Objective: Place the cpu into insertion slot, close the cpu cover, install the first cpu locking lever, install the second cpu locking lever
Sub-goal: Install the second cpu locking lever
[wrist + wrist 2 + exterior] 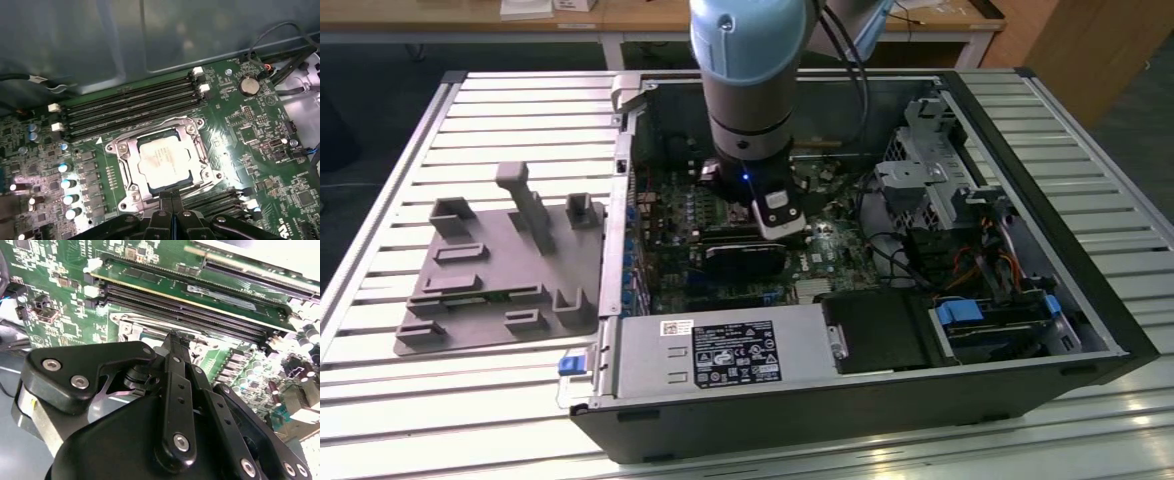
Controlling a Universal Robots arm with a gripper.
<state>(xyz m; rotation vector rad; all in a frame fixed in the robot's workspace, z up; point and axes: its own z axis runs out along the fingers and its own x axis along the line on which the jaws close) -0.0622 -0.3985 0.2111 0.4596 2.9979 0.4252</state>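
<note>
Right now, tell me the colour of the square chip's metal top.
Pale silvery-grey; the cpu shows best in the first wrist view.

One cpu [163, 162] sits under one cpu cover [131, 167] in one insertion slot [200, 150], beside four long memory slots [130, 107], with one grey fixture [494, 265] outside one computer case [854, 400].
</note>
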